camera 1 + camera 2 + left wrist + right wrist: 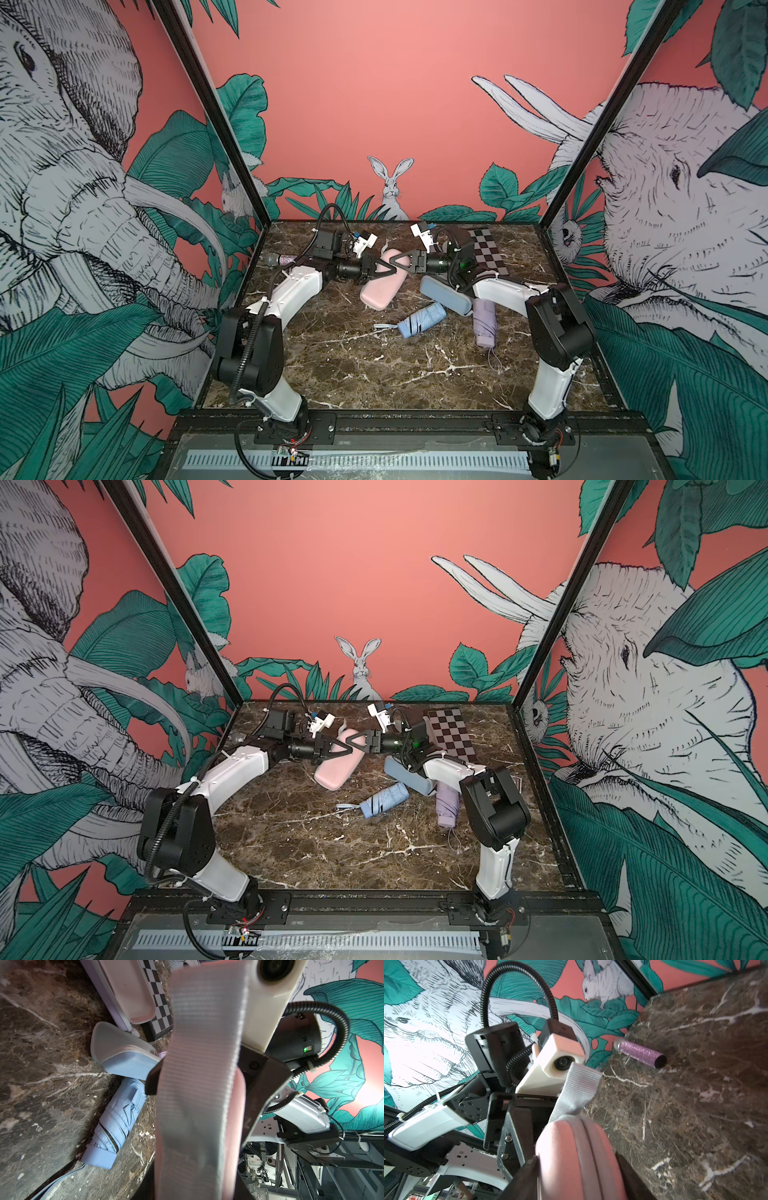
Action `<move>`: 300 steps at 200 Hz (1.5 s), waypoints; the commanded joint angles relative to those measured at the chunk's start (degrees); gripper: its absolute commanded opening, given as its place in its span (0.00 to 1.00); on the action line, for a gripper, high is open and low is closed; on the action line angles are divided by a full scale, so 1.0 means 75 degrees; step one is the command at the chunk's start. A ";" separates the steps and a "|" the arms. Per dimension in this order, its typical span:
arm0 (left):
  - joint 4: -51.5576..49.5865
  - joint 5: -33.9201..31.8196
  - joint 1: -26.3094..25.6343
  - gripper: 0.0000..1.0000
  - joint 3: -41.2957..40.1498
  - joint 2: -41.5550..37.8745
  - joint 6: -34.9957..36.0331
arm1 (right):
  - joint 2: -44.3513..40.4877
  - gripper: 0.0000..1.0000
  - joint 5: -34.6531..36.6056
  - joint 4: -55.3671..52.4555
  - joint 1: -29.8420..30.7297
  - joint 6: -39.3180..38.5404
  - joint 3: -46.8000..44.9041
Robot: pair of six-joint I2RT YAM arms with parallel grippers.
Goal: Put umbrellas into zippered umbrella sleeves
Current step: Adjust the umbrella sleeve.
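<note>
Both grippers are at the pink zippered sleeve (380,286) at the back middle of the table. The left gripper (388,272) comes in from the left and is shut on its far end. From the right, the right gripper (395,258) is closing on the same end, with the zip seam (583,1153) between its jaws. The sleeve's grey strap (199,1064) hangs in front of the left wrist camera. A blue sleeve (444,297) lies slightly open beside a blue umbrella (422,320). A lilac umbrella (485,322) lies by the right arm. A lilac sleeve (124,987) lies open.
A checkered board (486,251) lies at the back right, under the right arm. A glittery microphone (282,259) lies at the back left by the wall. The enclosure walls stand close on three sides. The front edge of the marble table (374,374) holds nothing.
</note>
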 commanded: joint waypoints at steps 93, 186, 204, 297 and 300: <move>0.3874 -0.2861 0.0695 0.78 -0.2596 -0.1876 -0.3397 | -0.0188 0.00 0.4642 0.3702 0.0140 0.3036 -0.1468; 0.5834 -0.7113 -0.0764 0.95 -0.4047 -0.1998 -0.4299 | -0.0225 0.00 0.9817 0.4066 0.1923 0.4207 -0.2053; 0.6287 -0.7371 -0.0805 0.95 -0.4175 -0.1862 -0.4612 | -0.0195 0.00 1.0155 0.4060 0.2271 0.5015 -0.2132; 0.7338 -0.7908 -0.0914 0.49 -0.3946 -0.1235 -0.4916 | -0.0589 0.25 1.0877 0.3337 0.3040 0.6132 -0.2397; 0.7343 -0.7947 -0.0916 0.45 -0.3954 -0.1237 -0.4942 | -0.0602 0.27 1.0889 0.3306 0.3045 0.6153 -0.2432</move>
